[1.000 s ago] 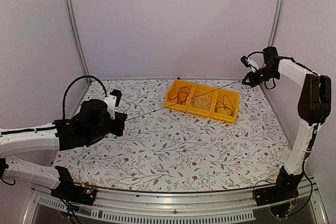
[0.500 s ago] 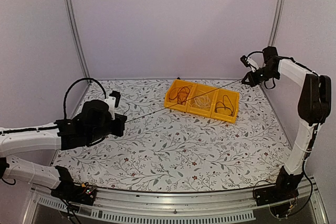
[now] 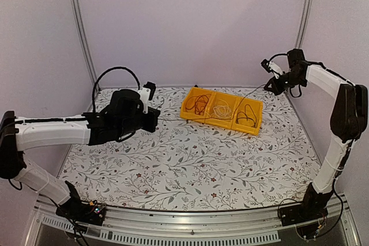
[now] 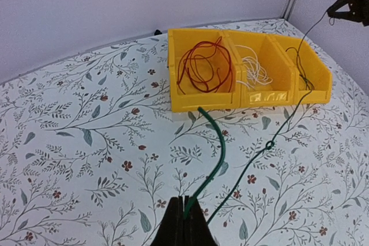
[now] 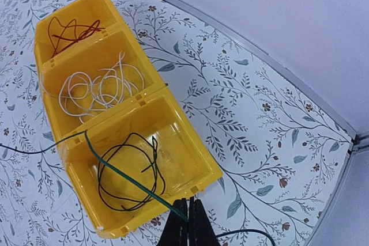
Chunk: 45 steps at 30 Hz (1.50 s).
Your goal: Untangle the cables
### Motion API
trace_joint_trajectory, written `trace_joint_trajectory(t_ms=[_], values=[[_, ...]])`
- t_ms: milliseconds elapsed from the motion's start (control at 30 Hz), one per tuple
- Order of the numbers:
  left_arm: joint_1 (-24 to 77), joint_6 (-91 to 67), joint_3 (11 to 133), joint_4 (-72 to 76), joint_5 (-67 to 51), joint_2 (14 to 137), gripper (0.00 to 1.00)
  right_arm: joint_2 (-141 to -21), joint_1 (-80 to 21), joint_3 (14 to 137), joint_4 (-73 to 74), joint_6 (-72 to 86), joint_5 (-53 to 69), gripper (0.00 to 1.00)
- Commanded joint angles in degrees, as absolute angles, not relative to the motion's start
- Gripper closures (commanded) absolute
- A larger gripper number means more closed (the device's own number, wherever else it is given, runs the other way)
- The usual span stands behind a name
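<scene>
A dark green cable (image 4: pixel 221 142) runs from my left gripper (image 4: pixel 185 211) to my right gripper (image 5: pixel 188 218); both are shut on its ends. It hangs slack, has a small knot (image 4: pixel 270 145), and crosses over a yellow three-part bin (image 3: pixel 219 124). The bin holds a red-brown cable (image 4: pixel 204 64), a white cable (image 4: pixel 253 70) and a black cable (image 5: pixel 124 171), one per compartment. In the top view my left gripper (image 3: pixel 154 120) is just left of the bin and my right gripper (image 3: pixel 270 87) is raised at its far right.
The table has a floral-patterned surface (image 3: pixel 190 165). Pale walls and metal corner posts (image 3: pixel 81 33) enclose the back and sides. A thick black hose (image 3: pixel 115 73) loops over the left arm.
My left arm has moved right and farther back, towards the bin. The green cable, taut before, now hangs slack. The right gripper has barely moved.
</scene>
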<state>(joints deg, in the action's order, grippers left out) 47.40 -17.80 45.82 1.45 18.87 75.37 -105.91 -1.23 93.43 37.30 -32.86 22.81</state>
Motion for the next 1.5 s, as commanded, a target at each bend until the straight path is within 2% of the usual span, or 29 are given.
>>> trace_joint_trajectory(t_ms=[0, 267, 333, 467, 567, 800, 867, 1100, 1333, 1467], values=[[48.1, -11.9, 57.4, 11.3, 13.5, 85.3, 1.0, -107.7, -3.3, 93.8, 38.8, -32.2, 31.0, 1.0], [50.6, -8.5, 82.4, 13.9, 5.8, 105.8, 1.0, -115.0, -4.7, 97.8, 41.5, -31.3, 37.7, 0.99], [51.1, -8.2, 88.5, 13.4, 4.6, 110.2, 1.0, -118.5, -4.7, 99.7, 43.4, -31.2, 36.7, 0.94], [51.9, -9.2, 98.2, 13.1, 3.8, 117.2, 1.0, -123.2, -4.5, 105.1, 50.4, -31.8, 35.1, 0.7], [52.0, -9.3, 103.2, 11.7, 2.9, 120.4, 1.0, -119.4, -3.6, 103.2, 49.2, -32.8, 35.5, 0.6], [51.7, -9.9, 104.2, 11.1, 3.6, 122.5, 1.0, -107.8, -3.6, 99.4, 50.0, -36.0, 43.2, 0.53], [51.7, -10.1, 104.2, 11.5, 3.3, 122.6, 1.0, -105.5, -4.6, 97.9, 50.7, -36.9, 46.7, 0.47], [51.5, -10.4, 104.2, 11.7, 2.9, 122.5, 1.0, -104.8, -11.2, 94.8, 57.5, -42.8, 52.8, 0.38], [51.6, -10.5, 104.0, 12.2, 2.9, 122.0, 1.0, -104.0, -14.9, 91.0, 52.1, -40.7, 47.4, 0.38], [51.5, -10.4, 104.0, 12.5, 3.0, 121.7, 1.0, -105.2, -15.4, 90.8, 52.1, -40.4, 46.5, 0.43]])
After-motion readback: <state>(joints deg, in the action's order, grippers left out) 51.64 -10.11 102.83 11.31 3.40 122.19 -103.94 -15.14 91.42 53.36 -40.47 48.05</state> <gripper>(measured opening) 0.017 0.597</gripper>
